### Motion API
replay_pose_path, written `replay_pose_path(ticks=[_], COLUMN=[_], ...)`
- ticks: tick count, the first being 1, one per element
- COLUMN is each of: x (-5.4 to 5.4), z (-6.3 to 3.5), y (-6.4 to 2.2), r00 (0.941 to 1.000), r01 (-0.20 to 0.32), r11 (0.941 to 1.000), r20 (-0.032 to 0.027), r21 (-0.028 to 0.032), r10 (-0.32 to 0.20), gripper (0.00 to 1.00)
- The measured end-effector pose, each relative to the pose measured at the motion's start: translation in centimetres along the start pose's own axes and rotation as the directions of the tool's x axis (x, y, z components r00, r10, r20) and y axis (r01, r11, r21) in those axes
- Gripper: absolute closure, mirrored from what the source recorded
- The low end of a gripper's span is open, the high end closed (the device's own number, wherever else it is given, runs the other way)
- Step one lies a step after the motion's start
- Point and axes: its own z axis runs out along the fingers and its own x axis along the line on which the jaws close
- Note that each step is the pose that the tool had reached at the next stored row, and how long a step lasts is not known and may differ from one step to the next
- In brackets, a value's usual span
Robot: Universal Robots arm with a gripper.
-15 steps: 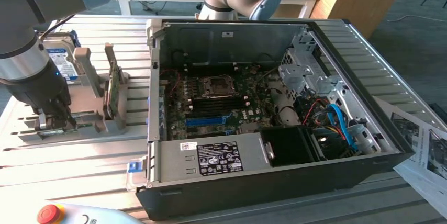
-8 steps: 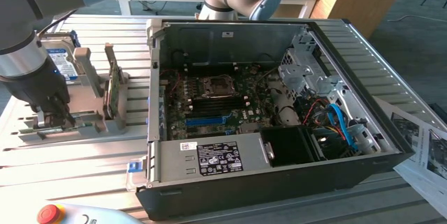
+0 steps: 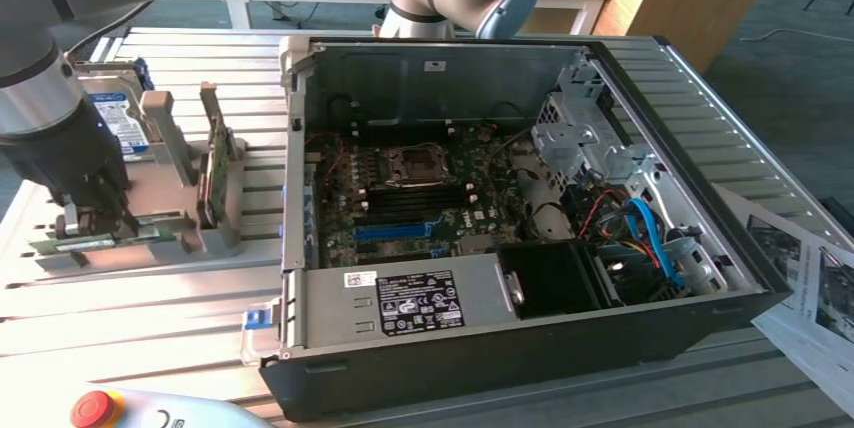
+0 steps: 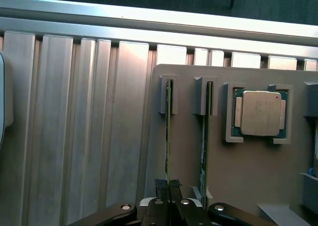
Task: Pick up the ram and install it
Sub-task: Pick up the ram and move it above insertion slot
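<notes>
two green sticks stand on edge in the grey holder at the exterior view's left. i see my gripper pinched shut on the ram, which sits in its slot; the second stick is just beside it, then a processor, and the open computer case lies to the exterior view's right.

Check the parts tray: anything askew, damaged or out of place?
Nothing stands out. The ram and the second stick stand straight on edge in their slots on the tray, the CPU sits square in its pocket, and the gripper is shut on the ram's middle.
</notes>
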Motion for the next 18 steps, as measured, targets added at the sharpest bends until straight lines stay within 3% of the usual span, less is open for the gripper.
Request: replay_pose_path(ticks=[18], x=[0.0], z=[-2.32], y=[-0.05], r00=[1.0000], r01=[-0.004], r11=[1.0000], r20=[0.0000], r21=[-0.0019], r10=[0.004], gripper=[0.88])
